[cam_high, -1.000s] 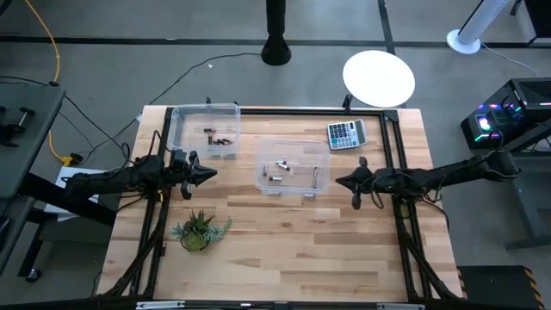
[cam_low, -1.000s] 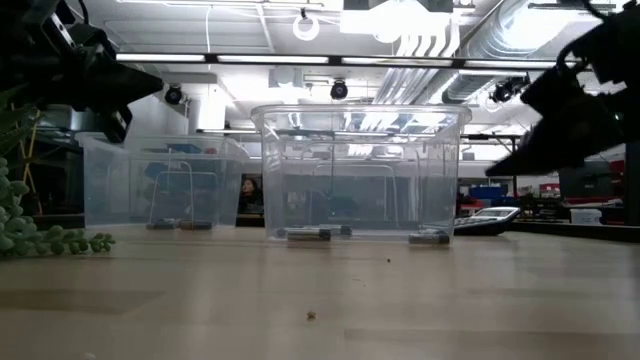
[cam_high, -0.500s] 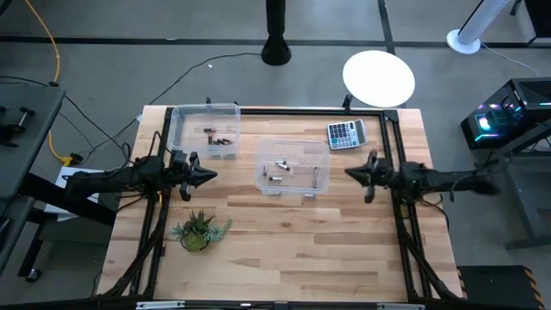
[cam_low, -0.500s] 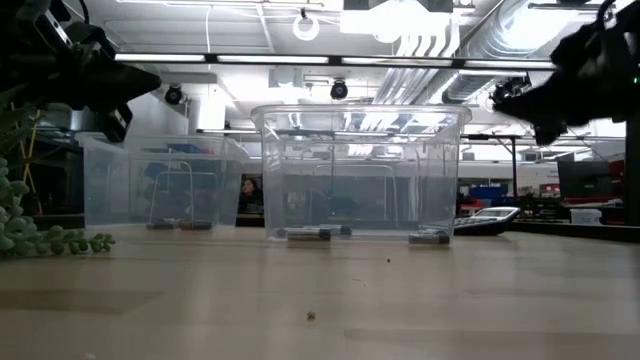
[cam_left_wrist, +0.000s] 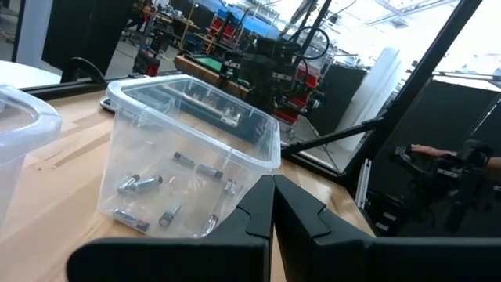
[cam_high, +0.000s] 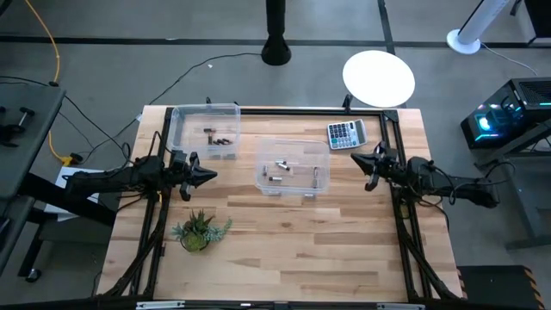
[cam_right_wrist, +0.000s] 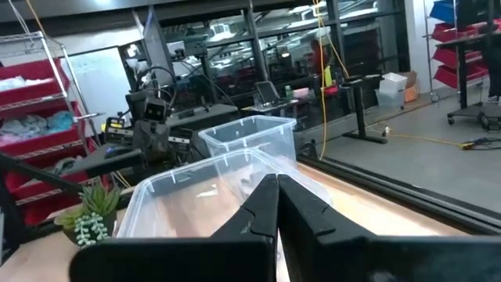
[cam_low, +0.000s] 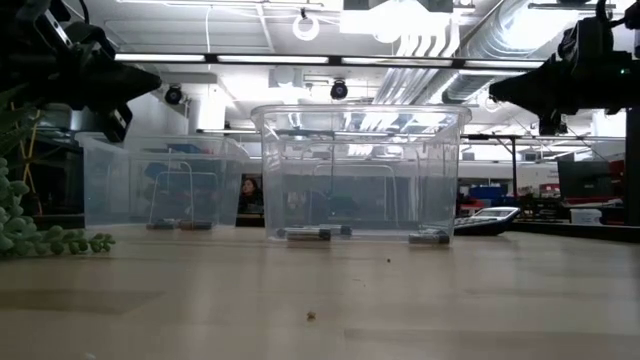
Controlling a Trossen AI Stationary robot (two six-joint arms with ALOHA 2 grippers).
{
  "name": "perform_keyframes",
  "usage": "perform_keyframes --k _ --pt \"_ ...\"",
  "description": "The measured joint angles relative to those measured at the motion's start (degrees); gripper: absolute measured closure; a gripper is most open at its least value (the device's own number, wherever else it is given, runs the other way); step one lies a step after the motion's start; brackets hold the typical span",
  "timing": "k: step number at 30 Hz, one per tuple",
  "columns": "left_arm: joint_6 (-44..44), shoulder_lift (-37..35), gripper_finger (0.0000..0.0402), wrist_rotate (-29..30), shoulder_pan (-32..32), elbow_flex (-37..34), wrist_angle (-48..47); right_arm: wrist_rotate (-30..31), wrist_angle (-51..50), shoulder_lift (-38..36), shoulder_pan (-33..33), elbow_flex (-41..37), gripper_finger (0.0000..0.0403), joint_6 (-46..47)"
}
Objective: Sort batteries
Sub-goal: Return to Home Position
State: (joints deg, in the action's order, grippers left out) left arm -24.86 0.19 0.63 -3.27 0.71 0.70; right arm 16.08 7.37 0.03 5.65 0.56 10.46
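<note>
Batteries [cam_high: 275, 178] binned; both tools clenched, empty.
We find left tool [cam_high: 212, 175] and right tool [cam_high: 356, 160] flanking the nearer bin [cam_high: 293, 141]; calculator [cam_high: 346, 134] print seems too small to read.

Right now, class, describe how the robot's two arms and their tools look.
The left arm and right arm are black, slim and jointed, with dark cables looping along them. The left tool and right tool look alike: two matte black, angular fingers tapering to a point. No markings show.
</note>
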Motion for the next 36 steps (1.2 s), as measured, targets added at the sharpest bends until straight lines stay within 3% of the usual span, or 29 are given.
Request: perform_keyframes --k 36 --pt "0.0 0.07 0.0402 0.02 0.0 0.0 -0.03 0.02 -2.44 0.74 0.0 -0.04 0.0403 0.0"
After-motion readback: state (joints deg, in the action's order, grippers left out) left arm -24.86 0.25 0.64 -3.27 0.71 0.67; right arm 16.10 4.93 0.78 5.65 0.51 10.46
